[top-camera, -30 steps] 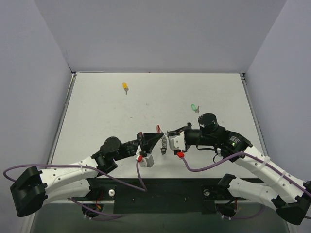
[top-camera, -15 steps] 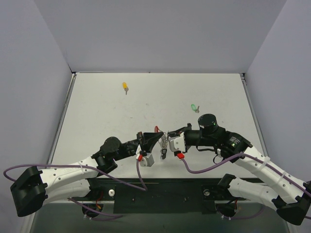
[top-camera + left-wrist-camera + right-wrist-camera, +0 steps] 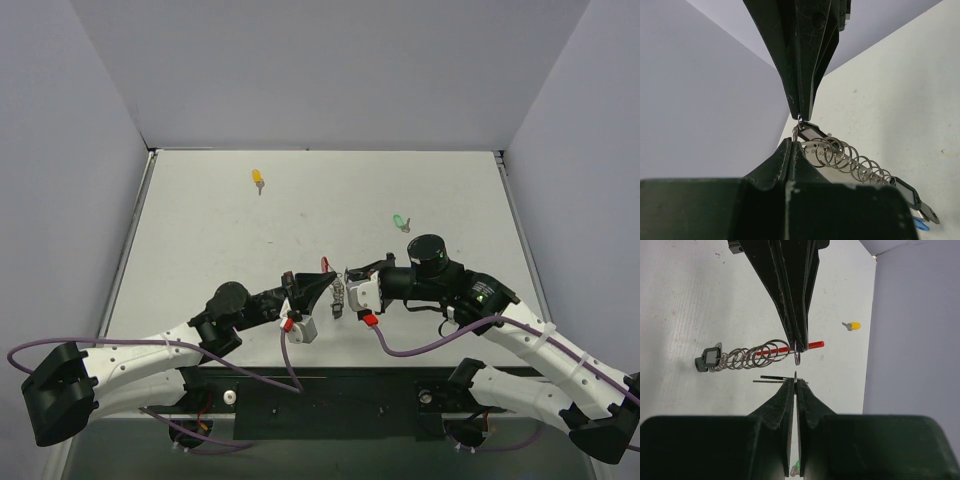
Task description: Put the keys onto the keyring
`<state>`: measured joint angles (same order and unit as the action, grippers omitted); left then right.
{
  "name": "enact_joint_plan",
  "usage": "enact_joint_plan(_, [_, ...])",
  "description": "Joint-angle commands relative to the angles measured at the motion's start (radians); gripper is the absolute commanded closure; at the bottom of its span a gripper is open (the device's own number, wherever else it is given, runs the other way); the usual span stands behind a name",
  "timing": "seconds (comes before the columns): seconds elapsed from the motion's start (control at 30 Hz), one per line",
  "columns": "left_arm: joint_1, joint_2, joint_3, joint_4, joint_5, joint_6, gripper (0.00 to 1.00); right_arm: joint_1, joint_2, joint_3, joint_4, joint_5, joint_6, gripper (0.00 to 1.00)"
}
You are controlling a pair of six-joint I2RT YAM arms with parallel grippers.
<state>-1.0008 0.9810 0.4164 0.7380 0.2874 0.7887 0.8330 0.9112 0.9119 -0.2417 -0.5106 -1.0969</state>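
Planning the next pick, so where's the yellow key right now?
In the top view the yellow key lies on the table, far left, near its back edge; the green key is off to its right.

Off-white table (image 3: 200, 230) with faint dark specks, between lavender-grey walls (image 3: 60, 150). A yellow-headed key (image 3: 258, 178) lies near the far left corner and a green-headed key (image 3: 399, 221) toward the right edge. The keyring (image 3: 755, 354) is a chain of silvery loops with a red tag (image 3: 815, 345) and a black-headed key (image 3: 707, 359). The arms (image 3: 130, 360) are white with black joints, and their cables (image 3: 410, 350) are purple.
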Motion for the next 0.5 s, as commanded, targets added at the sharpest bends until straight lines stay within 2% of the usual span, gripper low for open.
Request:
enact_joint_plan(0.0, [-0.007, 0.001, 0.009, 0.078, 0.015, -0.014, 1.0, 0.011, -0.017, -0.004, 0.044, 0.003, 0.005, 1.0])
enact_joint_plan(0.47, [-0.005, 0.001, 0.009, 0.08, 0.015, -0.016, 1.0, 0.023, -0.012, -0.004, 0.05, -0.002, 0.011, 1.0])
